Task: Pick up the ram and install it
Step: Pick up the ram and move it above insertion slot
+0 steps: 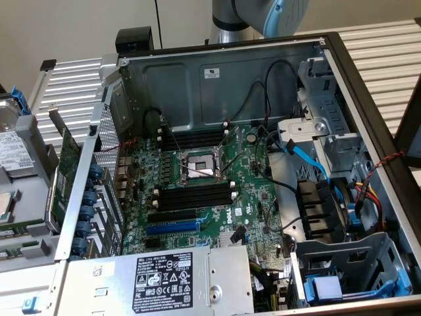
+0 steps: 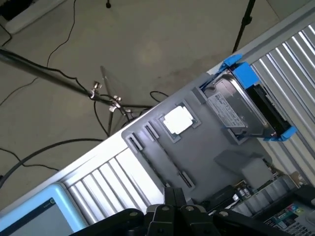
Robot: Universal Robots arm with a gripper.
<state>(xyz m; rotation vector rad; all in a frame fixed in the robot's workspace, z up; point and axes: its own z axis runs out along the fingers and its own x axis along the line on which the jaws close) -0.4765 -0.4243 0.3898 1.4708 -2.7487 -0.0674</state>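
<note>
The gripper [image 2: 173, 194] has its two black fingers [image 2: 168, 199] pressed together with nothing between them, so it carries no part. It hangs above the grey tray [image 2: 206, 157] and apart from it, toward the tray's edge that faces the computer case [image 1: 217, 79]. The arm [image 1: 263, 16] rises behind the case's back wall.

The ram [image 1: 20, 231] appears to be the narrow green strip in the tray, which stands just outside the case on the exterior view's left. Within the tray it lies on the far side of the processor chip [image 2: 178, 119] from the hard drive [image 2: 241, 105]. In the wrist view a long groove [image 2: 162, 163] with a clip at each end occupies that part of the tray. I cannot tell whether the thin dark line along it is the stick's top edge.

The ram lies below the gripper and further out across the tray, away from the case and well apart from the fingers. Its long axis runs roughly parallel to the black memory slots [image 1: 194, 196] inside the case, which show no stick in them. Seen from the wrist, the groove slants toward the fingers instead of lying square across them, so I judge the fingers are not lined up with the stick's thin faces.
</note>
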